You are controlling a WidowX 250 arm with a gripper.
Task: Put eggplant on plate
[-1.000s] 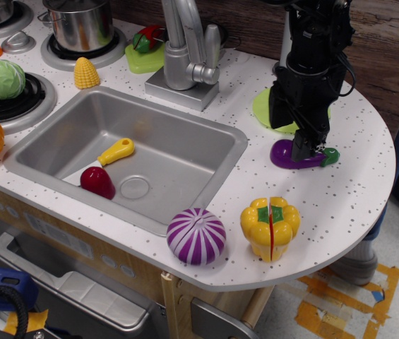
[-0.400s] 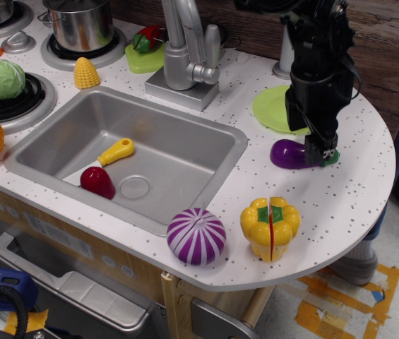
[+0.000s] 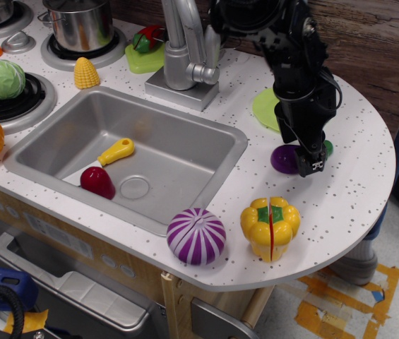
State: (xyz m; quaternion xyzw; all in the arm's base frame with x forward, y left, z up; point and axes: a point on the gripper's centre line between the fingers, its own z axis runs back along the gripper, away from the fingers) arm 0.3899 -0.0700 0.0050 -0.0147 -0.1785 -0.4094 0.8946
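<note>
The purple eggplant (image 3: 282, 159) lies on the white counter right of the sink, its green stem cap (image 3: 328, 147) pointing right. My black gripper (image 3: 308, 161) is down over its stem-end half. One finger (image 3: 312, 167) stands in front of the eggplant and the other is hidden, so I cannot tell whether the jaws are shut on it. The lime-green plate (image 3: 264, 107) lies flat just behind the eggplant, partly hidden by my arm.
A yellow cut pepper (image 3: 270, 226) and a purple-and-white striped vegetable (image 3: 195, 236) stand near the counter's front edge. The sink (image 3: 185, 141) holds a dark red vegetable (image 3: 97, 182) and a yellow piece (image 3: 116, 151). The faucet (image 3: 185, 49) stands left of the plate.
My gripper has moved lower over the eggplant's stem-end half and the arm has swung left. The eggplant has turned slightly, its stem end now further back.
</note>
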